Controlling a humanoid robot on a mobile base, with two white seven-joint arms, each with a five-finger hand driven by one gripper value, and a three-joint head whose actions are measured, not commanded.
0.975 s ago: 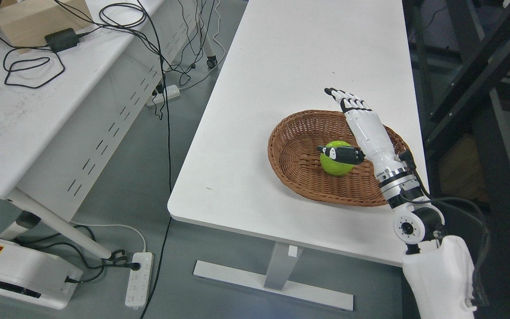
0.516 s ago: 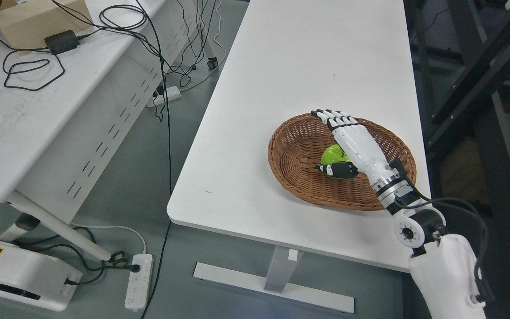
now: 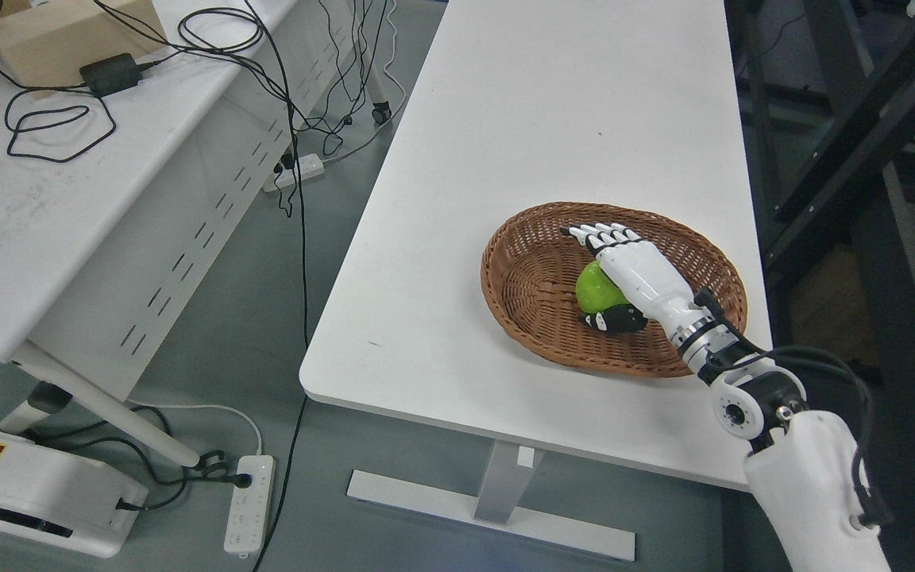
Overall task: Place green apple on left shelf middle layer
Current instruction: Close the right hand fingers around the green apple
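A green apple (image 3: 594, 287) lies in the brown wicker basket (image 3: 525, 274) on the white table (image 3: 553, 119). My right hand (image 3: 588, 276) reaches into the basket from the lower right. Its white fingers (image 3: 602, 236) stretch over the far side of the apple, and the black thumb (image 3: 615, 320) lies along its near side. The hand is open around the apple, and the palm hides the apple's right part. My left arm does not show.
A dark metal shelf frame (image 3: 847, 119) stands to the right of the table. To the left is a second white table (image 3: 28, 199) with a cardboard box (image 3: 60, 32) and cables. A power strip (image 3: 249, 500) and a white base unit (image 3: 36, 492) sit on the floor.
My right hand has come almost straight down, from above the apple to around it. The thumb moved from the apple's front to its near side.
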